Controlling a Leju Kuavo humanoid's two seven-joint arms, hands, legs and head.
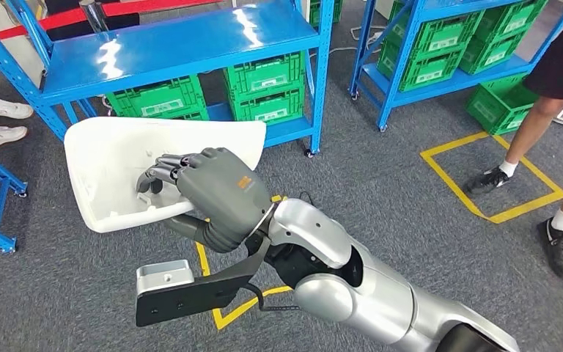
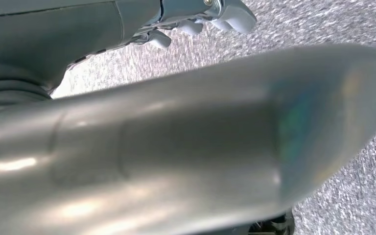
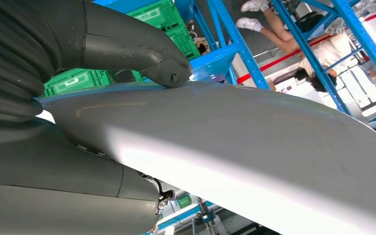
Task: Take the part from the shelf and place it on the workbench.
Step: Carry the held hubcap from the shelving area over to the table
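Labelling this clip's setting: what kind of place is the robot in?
Probably a warehouse or factory storeroom: blue steel shelving holding green plastic crates, and yellow tape squares marked on the grey floor.

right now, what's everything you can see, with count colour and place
part: one, white curved shell, held in front of the shelf
shelving racks: two main ones, blue, ahead and ahead-right; part of another at the left edge
crates: several, green, on the lower shelves and floor
floor tape: yellow outline, on the grey carpet, right
people: legs and shoes at right, white shoes at left
right hand: one, grey, grips the part
left hand: grey, above the carpet
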